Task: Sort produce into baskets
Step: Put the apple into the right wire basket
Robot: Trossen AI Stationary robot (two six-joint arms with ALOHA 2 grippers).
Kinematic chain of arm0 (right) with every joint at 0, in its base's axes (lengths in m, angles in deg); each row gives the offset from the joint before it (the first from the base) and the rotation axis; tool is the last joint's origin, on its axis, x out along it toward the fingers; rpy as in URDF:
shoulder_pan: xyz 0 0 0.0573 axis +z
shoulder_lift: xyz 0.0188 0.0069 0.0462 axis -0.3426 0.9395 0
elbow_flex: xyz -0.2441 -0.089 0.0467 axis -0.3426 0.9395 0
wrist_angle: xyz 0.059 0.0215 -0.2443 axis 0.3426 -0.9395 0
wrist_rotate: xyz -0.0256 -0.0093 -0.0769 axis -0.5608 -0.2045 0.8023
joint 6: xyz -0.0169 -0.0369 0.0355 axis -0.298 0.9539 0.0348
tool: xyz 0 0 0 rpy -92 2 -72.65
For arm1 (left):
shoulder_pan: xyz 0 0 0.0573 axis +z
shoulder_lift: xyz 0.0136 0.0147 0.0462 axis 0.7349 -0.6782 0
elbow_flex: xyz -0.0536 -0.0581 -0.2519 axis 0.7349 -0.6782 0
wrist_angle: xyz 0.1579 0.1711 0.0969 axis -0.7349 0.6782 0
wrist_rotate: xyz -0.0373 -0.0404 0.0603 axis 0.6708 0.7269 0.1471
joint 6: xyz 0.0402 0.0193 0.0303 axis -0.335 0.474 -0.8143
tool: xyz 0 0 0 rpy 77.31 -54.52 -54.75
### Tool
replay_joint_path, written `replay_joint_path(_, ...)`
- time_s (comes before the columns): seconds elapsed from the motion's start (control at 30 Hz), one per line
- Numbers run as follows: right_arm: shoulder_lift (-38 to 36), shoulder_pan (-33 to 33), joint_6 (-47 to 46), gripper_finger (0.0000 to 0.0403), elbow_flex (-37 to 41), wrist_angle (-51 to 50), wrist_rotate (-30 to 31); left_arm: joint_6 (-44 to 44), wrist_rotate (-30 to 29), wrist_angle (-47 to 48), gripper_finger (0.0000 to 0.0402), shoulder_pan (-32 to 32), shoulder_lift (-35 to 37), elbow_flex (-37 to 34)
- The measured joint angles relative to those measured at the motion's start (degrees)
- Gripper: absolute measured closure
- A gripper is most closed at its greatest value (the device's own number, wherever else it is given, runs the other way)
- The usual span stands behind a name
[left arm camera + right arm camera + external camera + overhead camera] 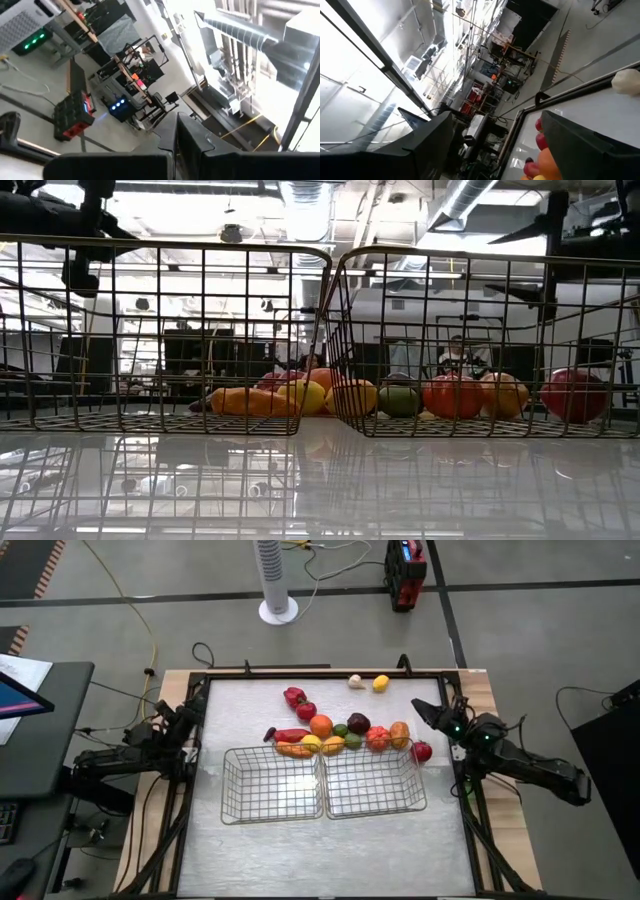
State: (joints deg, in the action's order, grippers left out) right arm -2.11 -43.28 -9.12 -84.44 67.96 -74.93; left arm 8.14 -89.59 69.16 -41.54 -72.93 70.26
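We start with the table (250,850), where the two wire baskets (272,783) sit side by side toward the near edge, both holding nothing so far. Just behind their far rims the fruit and vegetables (340,732) lie in a loose row running across the table, with a red pepper (294,696) a little farther back and a whitish piece (355,681) and a yellow one (380,683) close together near the far edge.

The right gripper (425,712) hangs over the table's right side with its fingers spread wide and nothing between them; the row's end, a red apple (422,751), lies just beside it, toward the baskets. The left gripper (186,723) rests at the left edge, fingers closed together and holding nothing, well apart from the row. We judge the right arm the nearer one for a first pick.
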Motion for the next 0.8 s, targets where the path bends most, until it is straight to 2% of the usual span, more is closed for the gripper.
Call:
replay_joint_path(0.1,2.8,-0.1,3.6,0.0084,-4.6,-4.9,0.1,3.0,0.6,0.0,0.0401,0.6,0.0,0.0)
replay_joint_path(0.27,11.0,-1.9,10.6,0.0089,-13.8,-14.4,0.7,4.9,5.8,0.0,0.0401,2.3,-2.5,0.2)
replay_joint_path(0.53,27.2,-7.8,19.5,0.0089,-26.8,-23.6,-1.2,4.1,11.5,1.1,0.0401,4.8,-17.3,6.5)
replay_joint_path(0.7,36.5,-10.4,23.9,0.009,-35.0,-31.6,-1.7,2.3,16.2,11.7,0.0401,7.2,-27.7,14.4)
replay_joint_path(0.8,41.5,-10.9,27.3,0.009,-39.4,-36.8,-2.8,2.4,21.6,19.0,0.0401,9.1,-33.2,19.4)
